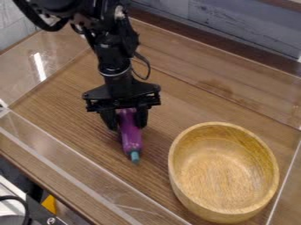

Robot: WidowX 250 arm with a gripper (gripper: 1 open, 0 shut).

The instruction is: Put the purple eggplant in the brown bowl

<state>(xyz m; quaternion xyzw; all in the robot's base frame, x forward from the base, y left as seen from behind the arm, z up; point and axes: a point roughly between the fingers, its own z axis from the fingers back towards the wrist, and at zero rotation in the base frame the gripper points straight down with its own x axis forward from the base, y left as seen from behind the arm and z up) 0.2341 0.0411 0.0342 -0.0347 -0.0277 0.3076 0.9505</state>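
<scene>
The purple eggplant lies on the wooden table, its teal stem tip pointing toward the front edge. My gripper points straight down over the eggplant's upper end, one finger on each side of it. The jaws stand open, close to its sides, and I cannot tell whether they touch it. The eggplant rests on the table. The brown bowl sits empty to the right of the eggplant, a short gap away.
The wooden table is ringed by low clear plastic walls at the front and left. A grey plank wall runs along the back. The black arm rises from the gripper toward the top left.
</scene>
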